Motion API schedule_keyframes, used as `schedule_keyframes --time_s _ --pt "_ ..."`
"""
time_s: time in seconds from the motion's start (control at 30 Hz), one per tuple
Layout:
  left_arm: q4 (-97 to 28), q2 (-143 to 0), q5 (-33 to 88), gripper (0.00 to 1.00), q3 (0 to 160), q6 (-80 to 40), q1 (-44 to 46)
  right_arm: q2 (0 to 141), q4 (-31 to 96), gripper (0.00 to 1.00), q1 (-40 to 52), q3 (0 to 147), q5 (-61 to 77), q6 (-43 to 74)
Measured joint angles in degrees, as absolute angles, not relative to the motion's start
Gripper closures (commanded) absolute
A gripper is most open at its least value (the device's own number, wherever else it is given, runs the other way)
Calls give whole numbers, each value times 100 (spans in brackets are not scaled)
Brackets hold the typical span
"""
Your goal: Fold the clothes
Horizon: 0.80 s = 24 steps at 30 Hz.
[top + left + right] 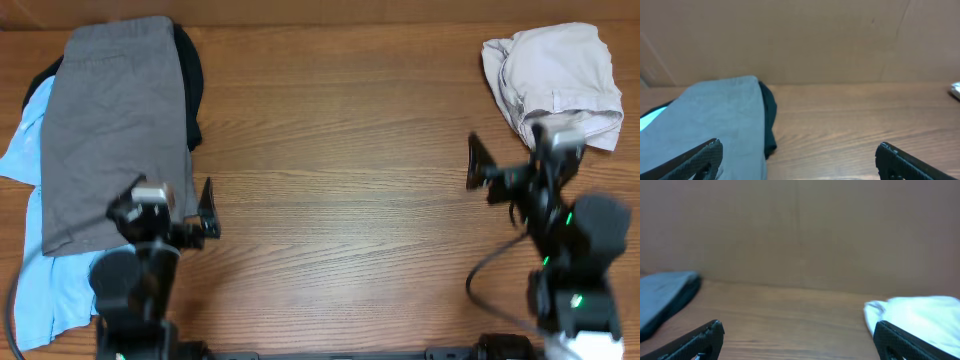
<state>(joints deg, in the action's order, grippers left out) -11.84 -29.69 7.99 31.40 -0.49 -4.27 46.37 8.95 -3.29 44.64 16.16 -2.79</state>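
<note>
the grey-olive shorts lie folded into a long flat rectangle at the far left of the tabletop, running from the far edge towards the near side. they rest on top of a light blue shirt, which spreads out past their left edge and past their near end. a black shirt shows as a dark strip along their right edge at the far end, also underneath them. the beige shorts sit in a crumpled heap at the far right corner, well apart from the pile on the left, with bare wood between.

the left fingers are spread wide and hold nothing. from overhead they sit at the near right corner of the grey-olive shorts: one finger is over the cloth, the other over bare wood just to its right. whether the finger touches the cloth cannot be told.

the right fingers are also spread wide and empty. they sit on the right side, just near of the beige shorts. in the right wrist view one finger lies in front of the pale heap and the other over open wood, with the grey-olive pile far off to the left.
</note>
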Motion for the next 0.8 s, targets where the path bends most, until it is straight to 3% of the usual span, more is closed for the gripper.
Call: schedule_keyframes --time_s 0.2,0.37,0.53,0.8 --pt "-2825 -5323 1085 0 5765 -5 -427 6801 2853 0 -329 7137 2429 -333" --pt "-4047 -7210 1363 0 7905 250 -423 8246 3124 0 -329 8643 2567 -342" --pt "-4980 -8785 1472 0 9317 425 -423 8978 3133 0 -329 8925 2622 -545" --pt "-4967 -9870 1260 0 9712 666 -469 9395 3640 0 -329 8925 3070 -650"
